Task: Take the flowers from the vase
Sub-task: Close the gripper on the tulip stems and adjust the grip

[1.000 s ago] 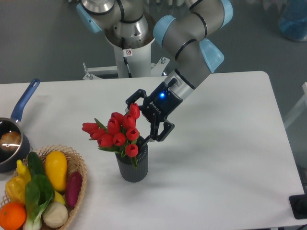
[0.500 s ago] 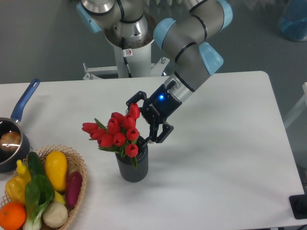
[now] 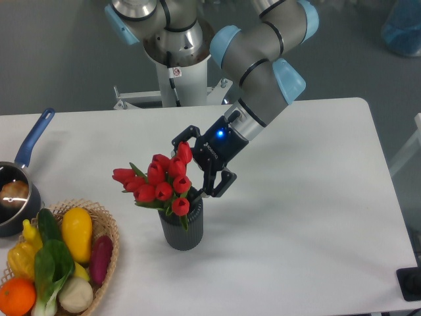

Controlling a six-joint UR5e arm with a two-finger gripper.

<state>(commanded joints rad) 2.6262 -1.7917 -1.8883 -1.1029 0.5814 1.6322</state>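
Camera view: white table (image 3: 316,217) carries a wicker basket (image 3: 108,245) at lower left; the ribbed vase (image 3: 181,230) stands centre, holding the flowers (image 3: 158,184); the gripper (image 3: 191,168) reaches among the blooms, jaws apart.

Matt ribbed grey vase (image 3: 181,230), woven wicker basket (image 3: 105,232), smooth white table (image 3: 309,217), glossy tulips (image 3: 161,183)

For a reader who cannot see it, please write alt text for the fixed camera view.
A UR5e arm's gripper reaches with open jaws into a bunch of red tulips standing in a dark grey ribbed vase on a white table. At the left are a wicker basket of vegetables and fruit and a dark saucepan with a blue handle.
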